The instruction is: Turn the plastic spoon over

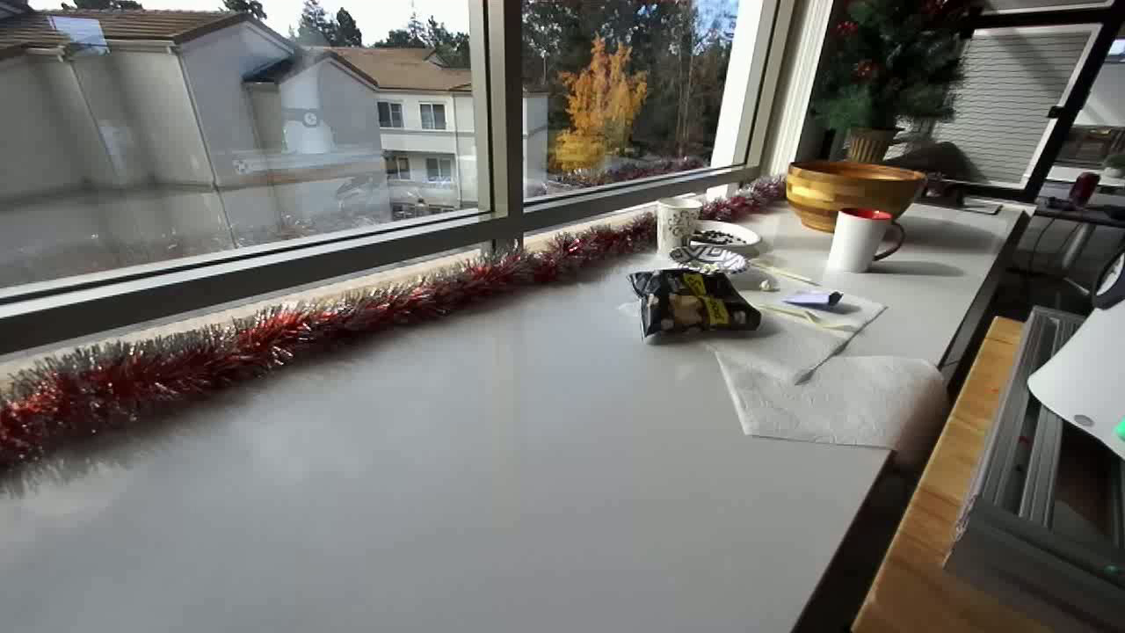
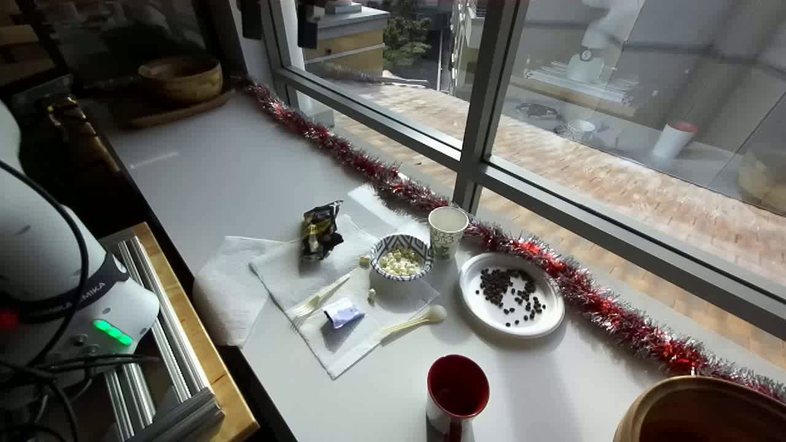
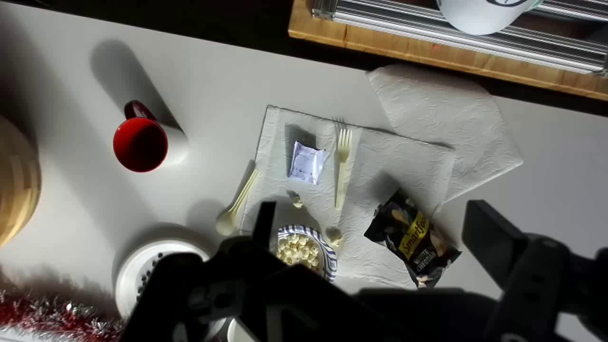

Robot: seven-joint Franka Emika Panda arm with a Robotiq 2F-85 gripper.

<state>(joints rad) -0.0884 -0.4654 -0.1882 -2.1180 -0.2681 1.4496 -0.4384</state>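
On my wrist feed the claw point(image 3: 373, 213) is spread wide above the bench point(image 3: 204, 80), gripping nothing. The plastic spoon point(image 3: 231, 214) lies with its handle at the edge of a paper towel point(image 3: 380, 161) and its scoop toward the white plate point(image 3: 127, 285) (which face is up, I can't make out from here). I see the fork point(image 3: 341, 171) lying on that towel, beside a small packet point(image 3: 306, 164).
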